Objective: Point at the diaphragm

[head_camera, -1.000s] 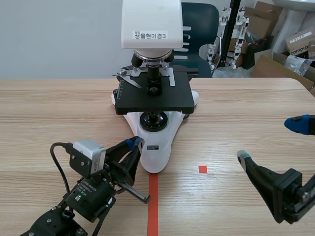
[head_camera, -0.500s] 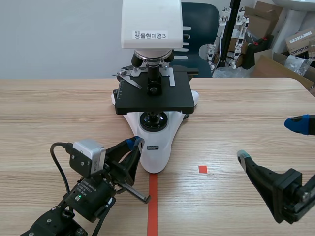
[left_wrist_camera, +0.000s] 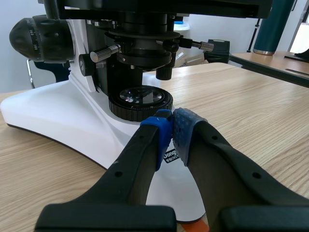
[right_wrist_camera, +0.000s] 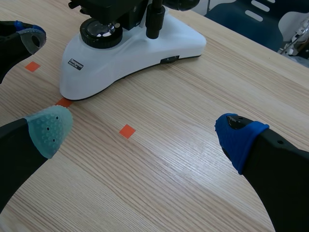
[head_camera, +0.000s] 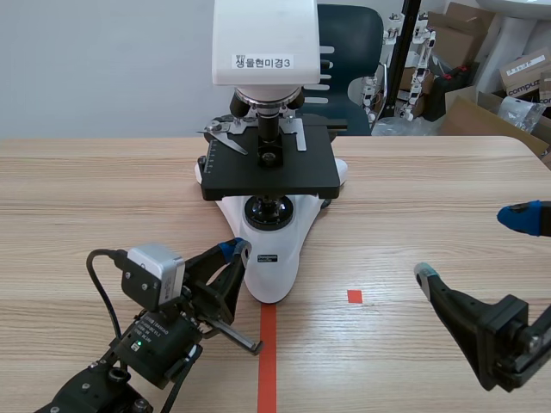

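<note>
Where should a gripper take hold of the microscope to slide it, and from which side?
Probably the front end of its white base, from the robot's side, one finger on each flank. The base tapers there and lies low on the table, while the black stage overhangs the wider rear part.

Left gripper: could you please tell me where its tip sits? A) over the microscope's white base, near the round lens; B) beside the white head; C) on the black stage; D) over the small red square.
A: the left wrist view shows the left gripper, fingers shut, over the white base just short of the round lens.
</note>
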